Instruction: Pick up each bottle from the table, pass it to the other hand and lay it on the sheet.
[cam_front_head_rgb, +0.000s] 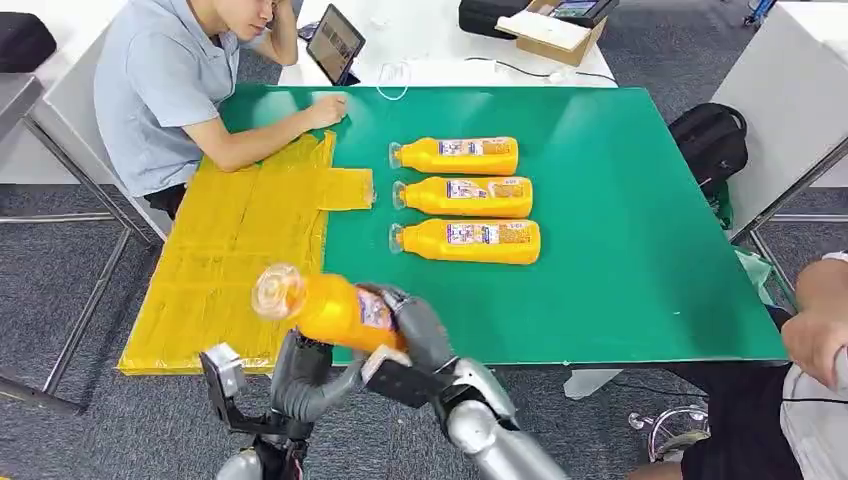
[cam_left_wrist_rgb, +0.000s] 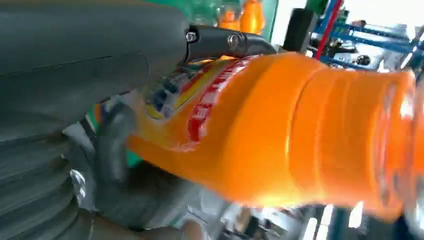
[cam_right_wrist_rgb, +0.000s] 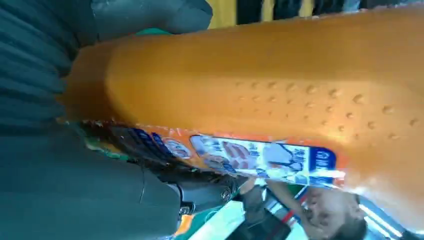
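Silver arms, grey ribbed-cover hands (cam_front_head_rgb: 300, 375)

We take this for a lab or office test room. A green table (cam_front_head_rgb: 640, 230) on metal legs stands on grey carpet (cam_front_head_rgb: 60, 290), ringed by white desks (cam_front_head_rgb: 440, 40). At twelve o'clock sit a tablet (cam_front_head_rgb: 335, 43), a loose cable (cam_front_head_rgb: 500, 66) and an open cardboard box (cam_front_head_rgb: 560, 35); at two o'clock a black backpack (cam_front_head_rgb: 710, 140) lies on the floor. A seated person (cam_front_head_rgb: 170, 90) leans in at ten o'clock, another person (cam_front_head_rgb: 800, 400) sits at four o'clock.
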